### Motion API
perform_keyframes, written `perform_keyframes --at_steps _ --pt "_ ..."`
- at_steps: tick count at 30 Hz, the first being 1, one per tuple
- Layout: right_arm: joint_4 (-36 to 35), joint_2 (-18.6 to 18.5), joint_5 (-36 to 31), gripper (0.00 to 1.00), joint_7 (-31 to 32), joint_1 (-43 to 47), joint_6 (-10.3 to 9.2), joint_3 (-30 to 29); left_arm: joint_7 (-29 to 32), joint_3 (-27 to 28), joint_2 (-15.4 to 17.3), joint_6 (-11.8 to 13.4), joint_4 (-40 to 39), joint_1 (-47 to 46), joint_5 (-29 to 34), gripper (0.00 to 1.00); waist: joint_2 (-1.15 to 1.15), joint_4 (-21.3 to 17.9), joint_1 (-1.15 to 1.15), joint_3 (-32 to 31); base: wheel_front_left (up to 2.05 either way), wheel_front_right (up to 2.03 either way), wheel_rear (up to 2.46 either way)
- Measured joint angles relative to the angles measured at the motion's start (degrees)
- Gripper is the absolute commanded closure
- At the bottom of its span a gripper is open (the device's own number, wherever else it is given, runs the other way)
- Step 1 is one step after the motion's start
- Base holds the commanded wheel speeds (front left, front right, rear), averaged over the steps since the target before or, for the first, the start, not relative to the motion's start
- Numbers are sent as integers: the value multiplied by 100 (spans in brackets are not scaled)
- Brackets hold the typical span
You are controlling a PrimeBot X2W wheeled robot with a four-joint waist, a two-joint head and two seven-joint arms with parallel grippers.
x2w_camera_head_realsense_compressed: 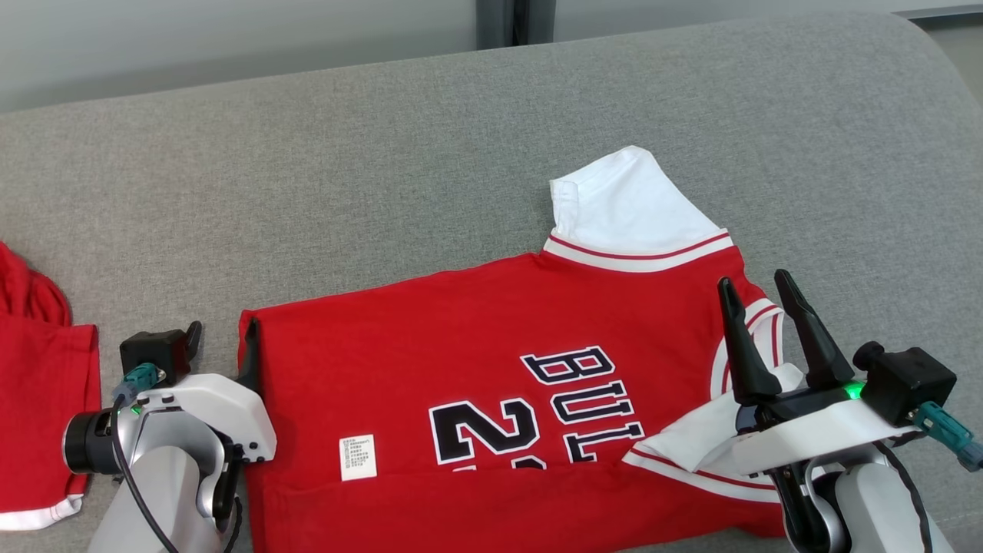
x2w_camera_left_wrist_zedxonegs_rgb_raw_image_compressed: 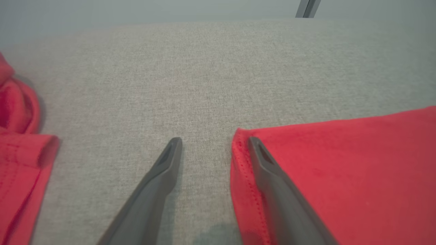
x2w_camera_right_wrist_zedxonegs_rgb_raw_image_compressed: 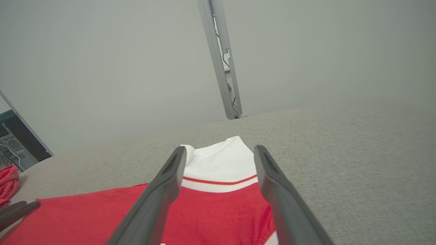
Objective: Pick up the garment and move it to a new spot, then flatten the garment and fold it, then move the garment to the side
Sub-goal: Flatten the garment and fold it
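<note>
Jersey [x2w_camera_head_realsense_compressed: 461,338], red with white sleeves and black-and-white lettering, lies partly folded on the near middle of the grey upholstered cushion [x2w_camera_head_realsense_compressed: 384,153]. A second red garment [x2w_camera_head_realsense_compressed: 38,399] sits bunched at the cushion's left edge, well apart. The right gripper [x2w_camera_head_realsense_compressed: 755,280] hovers over the jersey's sleeve end, jaws wide, holding nothing. The left gripper [x2w_camera_left_wrist_zedxonegs_rgb_raw_image_compressed: 214,141] straddles the hem corner, jaws wide, one finger over fabric, the other over cushion. A small white label [x2w_camera_head_realsense_compressed: 358,457] shows near the hem.

the grey fabric-covered worktop [x2w_camera_head_realsense_compressed: 461,138] carries a red jersey [x2w_camera_head_realsense_compressed: 430,338] with white sleeves, partly folded, and at its left edge what may be a second red garment [x2w_camera_head_realsense_compressed: 38,399], partly out of view.
</note>
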Motion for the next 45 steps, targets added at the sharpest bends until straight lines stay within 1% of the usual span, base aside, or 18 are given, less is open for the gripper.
perform_keyframes --at_steps 9,13,14,15,16,17,18,26,31,35,39,41,43,45 --pt "33 36 0 0 0 -9 0 27 -58 -81 -56 -36 313 -194 -11 0 0 9 0 34 0 0 0" --pt "38 58 0 0 0 -71 0 60 -109 -167 -75 -89 423 -325 -9 0 0 17 0 93 0 0 0" --pt "42 64 0 0 0 -82 0 65 -107 -183 -76 -92 453 -356 -9 15 0 16 0 103 0 0 0" --pt "46 68 0 0 0 -88 0 67 -107 -199 -75 -116 480 -384 -9 56 0 14 0 112 0 0 0" --pt "49 71 0 0 0 -91 0 67 -108 -208 -74 -129 502 -406 -9 82 0 12 0 121 0 0 0" --pt "58 76 0 0 0 -93 0 68 -111 -216 -76 -133 523 -419 -10 82 0 8 0 127 0 0 0" --pt "65 81 1 0 0 -94 0 68 -131 -225 -79 -137 543 -430 -11 100 0 5 0 129 0 0 0" --pt "115 90 5 0 0 -94 0 29 -274 -240 -98 -145 659 -502 -79 100 0 24 0 108 0 0 0" --pt "151 37 0 0 -1 -141 0 -23 -419 -350 -158 -202 554 -505 -60 100 0 130 0 68 0 0 0" --pt "310 -246 -2 0 23 -454 0 -140 -536 -491 -279 -267 294 -500 -14 100 0 321 0 41 0 0 0" --pt "675 -539 170 0 411 -1010 0 -366 -590 -688 -378 -335 -64 -454 53 100 0 582 0 40 0 0 0" --pt "946 -601 659 0 659 -1376 0 -559 -608 -811 -457 -370 -244 -422 70 100 0 736 0 61 0 0 0" --pt "1326 -904 650 0 904 -1737 2 -530 -622 -940 -509 -396 -407 -411 74 100 0 899 0 101 0 0 0" --pt "1764 -1074 842 0 1131 -2094 -2 -589 -634 -1065 -553 -419 -525 -409 73 100 0 1061 0 147 0 0 0"
